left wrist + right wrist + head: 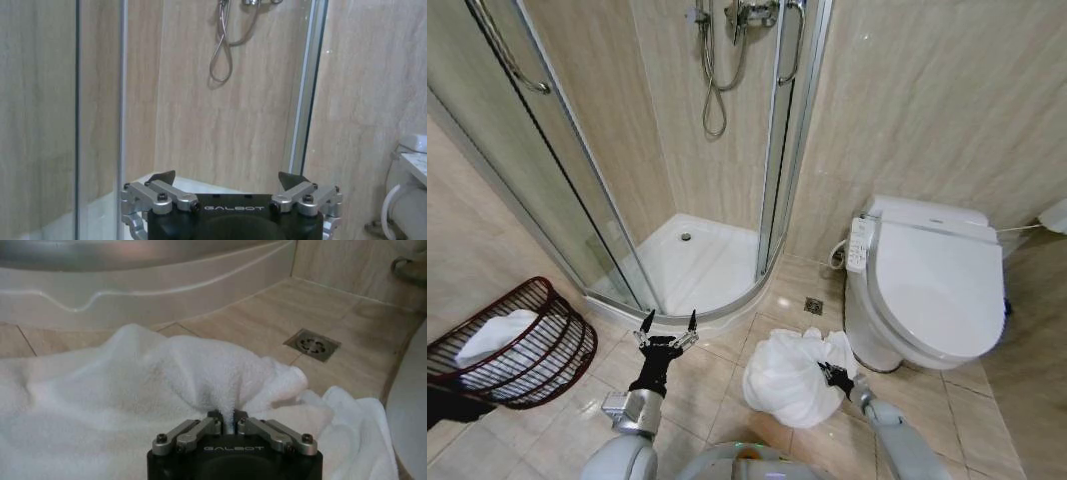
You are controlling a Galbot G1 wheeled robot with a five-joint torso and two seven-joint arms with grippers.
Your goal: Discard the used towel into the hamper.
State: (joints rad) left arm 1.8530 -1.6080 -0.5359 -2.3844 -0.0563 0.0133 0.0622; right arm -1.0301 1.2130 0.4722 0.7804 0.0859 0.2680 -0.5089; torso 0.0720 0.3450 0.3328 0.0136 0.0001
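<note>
The hamper (512, 345) stands at far left with a white cloth inside, the left hand (667, 322) hovers spread apart before the shower tray (697, 262), and the right hand (225, 416) is clamped on the towel (789, 375) bunched on the floor beside the toilet (927, 285), its pinch clear from the right wrist.

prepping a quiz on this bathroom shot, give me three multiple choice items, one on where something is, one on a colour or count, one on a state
1. Where is the hamper?
A. on the floor at the robot's left, by the shower
B. beside the toilet
C. inside the shower

2. What colour is the towel on the floor?
A. blue
B. white
C. grey

3. How does the right gripper stand?
A. open above the towel
B. shut on nothing
C. shut on a fold of the towel

Key:
1 A, it sits left of the shower glass.
2 B, the cloth is plain white.
3 C, cloth is pinched between its closed fingers; the left gripper is open, raised over the tiles.
</note>
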